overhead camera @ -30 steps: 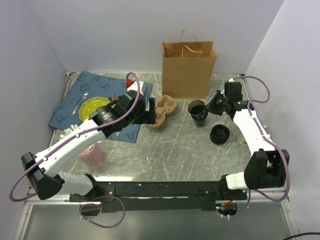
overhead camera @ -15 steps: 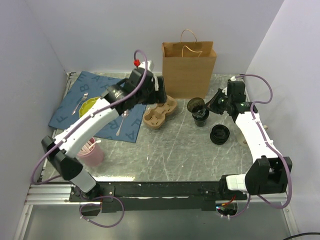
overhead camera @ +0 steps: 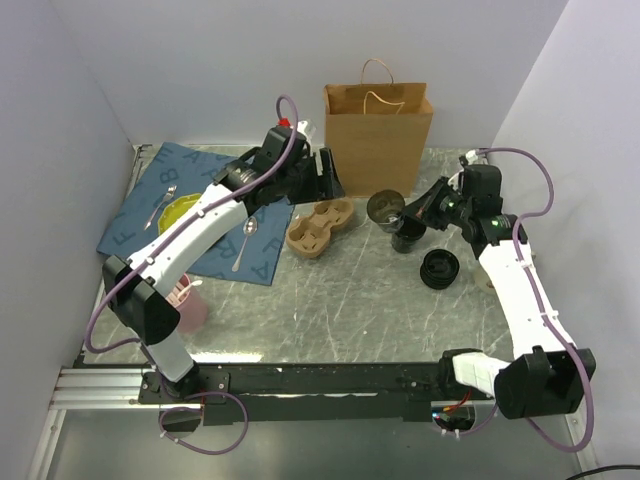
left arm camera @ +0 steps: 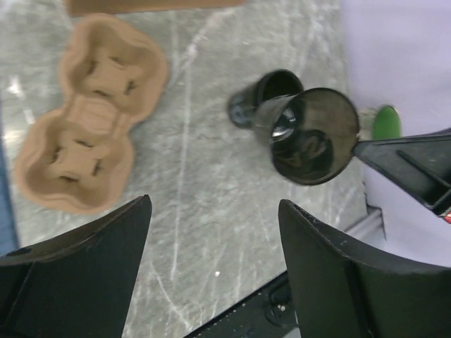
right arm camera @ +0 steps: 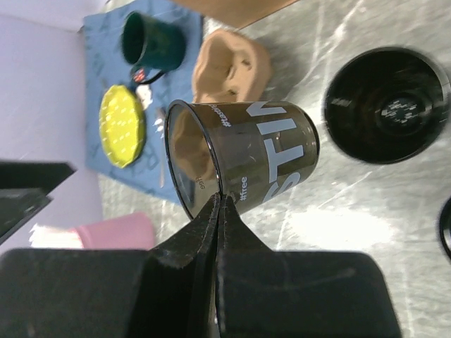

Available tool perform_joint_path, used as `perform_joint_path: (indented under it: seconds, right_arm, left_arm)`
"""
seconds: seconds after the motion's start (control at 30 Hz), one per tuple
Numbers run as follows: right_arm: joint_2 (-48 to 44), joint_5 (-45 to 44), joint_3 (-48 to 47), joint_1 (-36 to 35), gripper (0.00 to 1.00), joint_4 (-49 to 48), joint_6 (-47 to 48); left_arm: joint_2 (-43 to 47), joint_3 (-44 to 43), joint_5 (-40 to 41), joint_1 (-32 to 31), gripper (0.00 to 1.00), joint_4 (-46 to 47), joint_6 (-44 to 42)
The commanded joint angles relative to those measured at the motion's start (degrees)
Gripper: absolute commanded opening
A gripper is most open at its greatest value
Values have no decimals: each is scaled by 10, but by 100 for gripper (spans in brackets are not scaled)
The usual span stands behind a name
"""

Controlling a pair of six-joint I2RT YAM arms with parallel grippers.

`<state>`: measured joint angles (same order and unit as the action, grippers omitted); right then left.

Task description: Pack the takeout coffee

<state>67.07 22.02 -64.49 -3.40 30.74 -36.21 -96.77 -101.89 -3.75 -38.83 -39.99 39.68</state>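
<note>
My right gripper (overhead camera: 418,208) is shut on the rim of a see-through dark plastic cup (overhead camera: 386,207), one finger inside and one outside. It holds the cup tilted and lidless above the table. In the right wrist view the cup (right arm camera: 243,151) shows white lettering, with the fingertips (right arm camera: 220,204) pinched on its rim. A second open dark cup (overhead camera: 407,239) stands below it and also shows in the right wrist view (right arm camera: 386,104). Black lids (overhead camera: 440,269) lie to its right. My left gripper (overhead camera: 327,176) is open and empty, raised beside the paper bag (overhead camera: 378,135). In its view (left arm camera: 211,274) the held cup (left arm camera: 313,135) is ahead.
A brown pulp cup carrier (overhead camera: 318,225) lies mid-table, left of the cups. A blue mat (overhead camera: 170,195) at back left holds a yellow plate (overhead camera: 185,213), cutlery and a green mug (right arm camera: 148,41). A pink cup of straws (overhead camera: 185,305) stands at front left.
My left arm swung from over the mat up and back toward the bag. My right gripper lifted the top dark cup off the other cup and tilted it.
</note>
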Motion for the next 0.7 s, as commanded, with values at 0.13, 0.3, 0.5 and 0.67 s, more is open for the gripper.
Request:
perform_joint_path:
  seconds: [0.13,0.3,0.5,0.67]
  right_arm:
    - [-47,32,26,-45,0,-27,-42]
    - [-57,23,38,-77,0,-35,-62]
    - [-60,12,44,-107,0,-39,-72]
    - [-59,12,48,-122,0,-46,-79]
  left_arm:
    - [1,41,-107,-2,74,99,0]
    - [-2,73,-122,-3,70,105,0]
    - [-4,102,-147,-3,57,112,1]
    - [-10,111,-156,-5,29,99,-5]
